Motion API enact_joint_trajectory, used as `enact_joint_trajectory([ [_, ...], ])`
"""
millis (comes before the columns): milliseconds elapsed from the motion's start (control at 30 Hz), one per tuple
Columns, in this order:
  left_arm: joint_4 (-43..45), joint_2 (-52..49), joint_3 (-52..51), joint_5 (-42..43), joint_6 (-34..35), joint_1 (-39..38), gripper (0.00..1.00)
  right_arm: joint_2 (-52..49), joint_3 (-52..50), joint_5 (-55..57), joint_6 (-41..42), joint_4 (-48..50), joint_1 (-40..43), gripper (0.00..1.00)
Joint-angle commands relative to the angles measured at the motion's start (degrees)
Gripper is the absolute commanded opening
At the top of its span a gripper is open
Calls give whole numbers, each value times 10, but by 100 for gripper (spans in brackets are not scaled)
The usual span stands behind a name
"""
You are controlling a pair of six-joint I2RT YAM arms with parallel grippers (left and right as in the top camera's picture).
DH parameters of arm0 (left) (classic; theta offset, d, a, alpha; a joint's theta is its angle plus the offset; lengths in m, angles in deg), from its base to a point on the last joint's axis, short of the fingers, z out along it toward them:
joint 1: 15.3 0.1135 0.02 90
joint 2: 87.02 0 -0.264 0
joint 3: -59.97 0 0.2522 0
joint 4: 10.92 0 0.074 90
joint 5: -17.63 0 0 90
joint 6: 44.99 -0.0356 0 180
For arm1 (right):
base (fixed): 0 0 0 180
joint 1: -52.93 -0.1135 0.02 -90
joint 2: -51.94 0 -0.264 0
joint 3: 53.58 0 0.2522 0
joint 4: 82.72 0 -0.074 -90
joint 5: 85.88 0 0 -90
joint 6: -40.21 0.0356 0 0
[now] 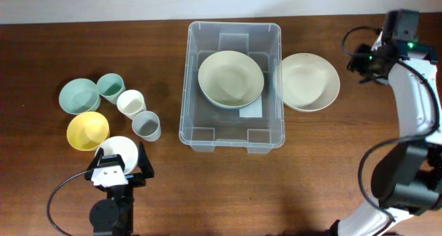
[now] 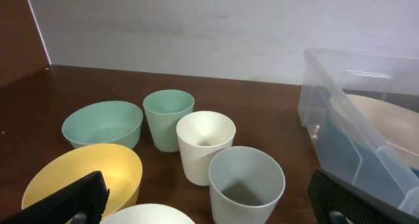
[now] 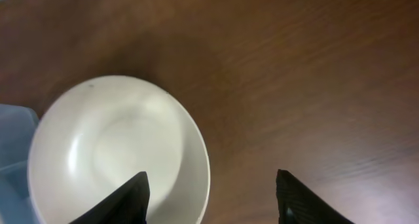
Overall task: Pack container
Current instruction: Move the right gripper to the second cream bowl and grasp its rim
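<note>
The container point(image 1: 190, 119) holds one bowl point(image 1: 231, 78); a second bowl point(image 1: 310, 81) sits just right of it, cups point(image 1: 130, 103) well left. Spread and empty: left gripper point(image 1: 119, 159), right gripper point(image 3: 211, 178).

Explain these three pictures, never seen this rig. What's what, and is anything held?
Two robot arms at a wooden table. One picture looks straight down; the other two come from a camera on each wrist. The left gripper is open over a white bowl, beside a yellow bowl, teal bowl, teal cup, cream cup and grey cup. The clear container holds one cream bowl; a second cream bowl sits on the table right of it, near the open right gripper. Nothing is held.
</note>
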Motion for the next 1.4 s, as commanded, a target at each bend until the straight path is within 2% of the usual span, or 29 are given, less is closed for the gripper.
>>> enact_joint_trajectory([
  [0, 0, 4, -4, 2, -11, -2, 100, -26, -42, -116, -24, 26, 18, 57],
  [200, 0, 4, -4, 2, -11, -2, 100, -42, -109, -139, -49, 94, 22, 52],
  [700, 0, 4, -4, 2, -11, -2, 100, -51, -211, -142, -53, 221, 18, 51],
  [833, 0, 4, -4, 2, -11, -2, 100, -51, -220, -142, -54, 234, 18, 47],
  [1300, 0, 4, -4, 2, -11, -2, 100, -78, -221, -181, -54, 261, 18, 46],
  [1367, 0, 4, -4, 2, -11, -2, 100, -78, -221, -183, -54, 265, 18, 41],
])
